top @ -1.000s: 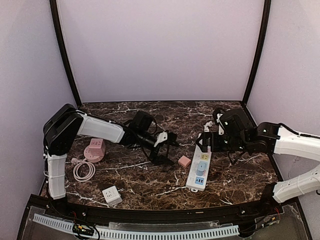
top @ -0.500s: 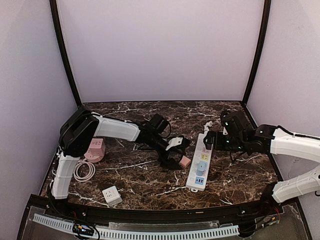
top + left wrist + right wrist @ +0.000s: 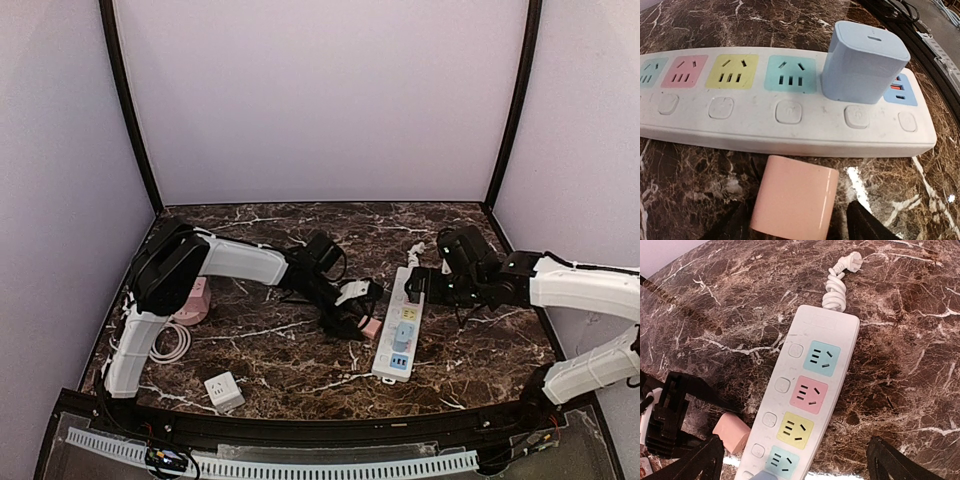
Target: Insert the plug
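Note:
A pink plug [image 3: 372, 325] lies on the marble just left of the white power strip [image 3: 398, 335]. My left gripper [image 3: 360, 318] is open and straddles the plug. In the left wrist view the plug [image 3: 795, 200] sits between the dark fingers [image 3: 870, 227], with a gap at the right one. The strip [image 3: 765, 120] has coloured sockets, and a blue plug [image 3: 865, 62] sits in one near its end. My right gripper [image 3: 420, 285] is open and empty above the strip's far end. Its wrist view shows the strip [image 3: 810, 400] and the pink plug [image 3: 731, 432].
The strip's coiled cord [image 3: 837, 282] lies at its far end. A pink round socket [image 3: 190, 298], a white coiled cable [image 3: 168, 342] and a white cube adapter [image 3: 223, 390] sit at the left.
My left arm has reached right and brought its open gripper down around the pink plug. My right gripper has shifted slightly over the strip's far end.

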Controlling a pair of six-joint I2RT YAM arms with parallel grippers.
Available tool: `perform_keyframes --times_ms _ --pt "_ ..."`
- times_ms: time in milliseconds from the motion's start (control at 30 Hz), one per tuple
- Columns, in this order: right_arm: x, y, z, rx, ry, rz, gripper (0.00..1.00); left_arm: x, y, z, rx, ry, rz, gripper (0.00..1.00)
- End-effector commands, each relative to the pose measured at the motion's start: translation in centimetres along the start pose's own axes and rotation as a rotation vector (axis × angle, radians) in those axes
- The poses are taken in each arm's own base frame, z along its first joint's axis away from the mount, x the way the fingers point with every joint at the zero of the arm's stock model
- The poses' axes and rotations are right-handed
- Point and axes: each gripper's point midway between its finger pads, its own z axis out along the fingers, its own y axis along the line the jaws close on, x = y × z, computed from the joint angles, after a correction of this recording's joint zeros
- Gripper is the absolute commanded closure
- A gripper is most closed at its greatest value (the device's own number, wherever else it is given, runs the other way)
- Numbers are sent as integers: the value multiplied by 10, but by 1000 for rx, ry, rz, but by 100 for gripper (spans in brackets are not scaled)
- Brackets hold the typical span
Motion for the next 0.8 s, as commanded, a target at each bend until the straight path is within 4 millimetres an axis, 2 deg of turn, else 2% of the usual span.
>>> perform_keyframes --times_ms 0,200,233,267,300,333,367,400,433,467,500,533,567,600,633,667,700,733,767 --pt "2 1 14 -20 29 27 1 1 -6 5 17 20 -11 38" --pt "7 5 30 -31 89 29 1 4 -11 5 23 25 -18 62" --pt "8 6 33 -29 102 29 1 4 -13 3 24 26 -22 68" --pt "10 7 35 -28 115 29 1 0 -14 -1 20 21 -19 71" --pt "11 8 38 -25 126 26 2 4 -18 -1 24 26 -27 74" --pt "12 8 42 -21 139 25 1 -1 -19 -7 11 19 -25 75" --pt "14 9 45 -16 152 23 2 3 -22 -8 1 16 -28 76" --pt "16 9 49 -8 170 20 1 -4 -22 -15 -25 7 -28 77" --pt "18 10 53 1 185 17 1 1 -24 -15 -42 2 -29 77" --pt "21 10 57 10 202 15 1 -7 -23 -24 -76 -10 -26 77" --pt "24 9 62 22 220 10 1 1 -25 -26 -92 -9 -30 78" --pt "26 8 65 38 233 8 1 -8 -26 -34 -113 -29 -23 78" --pt "28 4 68 70 247 9 1 -2 -27 -37 -132 -34 -25 78" --pt "30 -3 71 117 262 15 1 -11 -26 -46 -159 -59 -10 78" --pt "27 -3 72 145 268 20 1 -3 -28 -49 -171 -49 -24 78" --pt "28 -4 75 161 283 19 1 -11 -27 -56 -192 -68 -11 78" --pt "28 -3 77 168 293 16 1 -3 -30 -59 -200 -60 -25 78" --pt "29 -2 80 171 301 13 1 -10 -30 -66 -218 -77 -10 78" --pt "29 -1 83 175 310 9 1 -4 -33 -67 -223 -69 -18 78"
